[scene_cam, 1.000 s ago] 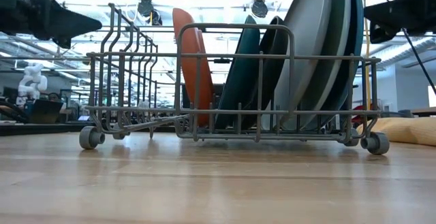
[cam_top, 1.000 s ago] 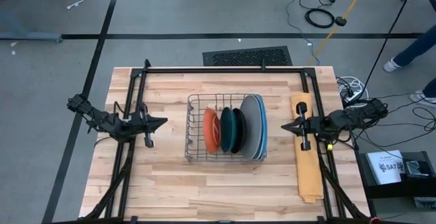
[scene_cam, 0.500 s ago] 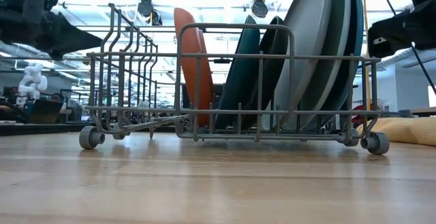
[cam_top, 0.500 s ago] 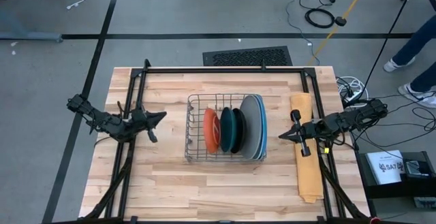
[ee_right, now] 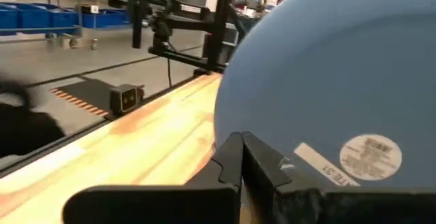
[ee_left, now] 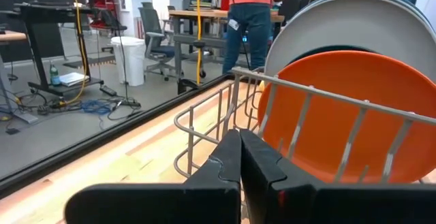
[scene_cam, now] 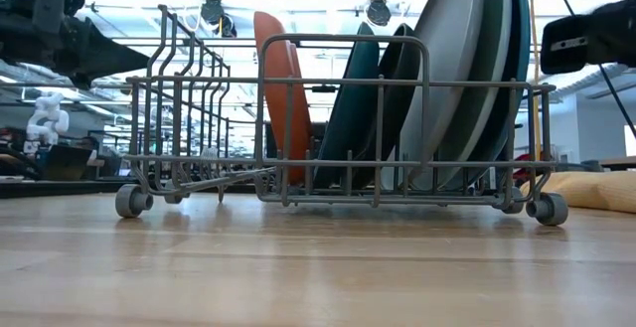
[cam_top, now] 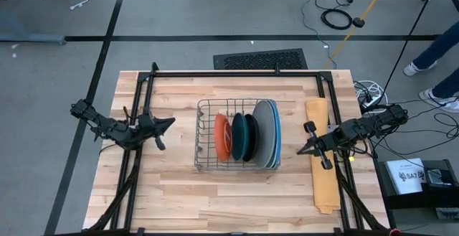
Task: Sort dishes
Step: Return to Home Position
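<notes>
Six plates (cam_top: 263, 132) stand on edge in the wire rack (cam_top: 206, 107) at the worktop's (cam_top: 215, 200) middle, the orange plate (cam_top: 222, 137) leftmost; bare wood lies toward the near and far edges. The left gripper (cam_top: 168, 123) hangs between rack and left edge, fingers pressed together; the right gripper (cam_top: 303, 150), likewise closed, hangs between rack and cloth (cam_top: 321, 186).

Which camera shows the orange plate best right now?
The left wrist view: the orange plate shows its broad face, crossed by wires of the rack. The high view sees it edge-on from above, the low view as a narrow strip, and the right wrist view is filled by the light blue plate.
</notes>
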`<state>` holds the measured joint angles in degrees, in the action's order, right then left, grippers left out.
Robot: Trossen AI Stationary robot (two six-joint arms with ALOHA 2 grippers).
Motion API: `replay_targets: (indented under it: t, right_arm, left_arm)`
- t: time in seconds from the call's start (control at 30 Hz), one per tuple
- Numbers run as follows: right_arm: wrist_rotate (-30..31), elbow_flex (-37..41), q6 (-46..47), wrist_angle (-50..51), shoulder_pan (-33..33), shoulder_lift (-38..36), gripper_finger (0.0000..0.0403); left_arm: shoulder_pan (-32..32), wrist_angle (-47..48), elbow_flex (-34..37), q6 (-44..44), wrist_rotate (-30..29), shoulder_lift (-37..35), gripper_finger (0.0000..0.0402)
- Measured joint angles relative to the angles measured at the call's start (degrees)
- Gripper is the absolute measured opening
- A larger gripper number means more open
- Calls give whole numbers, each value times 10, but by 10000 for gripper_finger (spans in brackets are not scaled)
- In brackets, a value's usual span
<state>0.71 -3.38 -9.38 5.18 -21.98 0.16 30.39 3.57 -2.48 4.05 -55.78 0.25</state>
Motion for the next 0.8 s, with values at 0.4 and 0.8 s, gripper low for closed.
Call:
replay_targets:
  t: [0.4, 0.8]
  right_arm:
    - [68, 0, -3, -1, 0, 0, 3]
    - [67, 0, -3, -1, 0, 0, 4]
  left_arm:
    - [0, 0, 0, 0, 1, 0, 0]
    - [0, 0, 0, 0, 1, 0, 0]
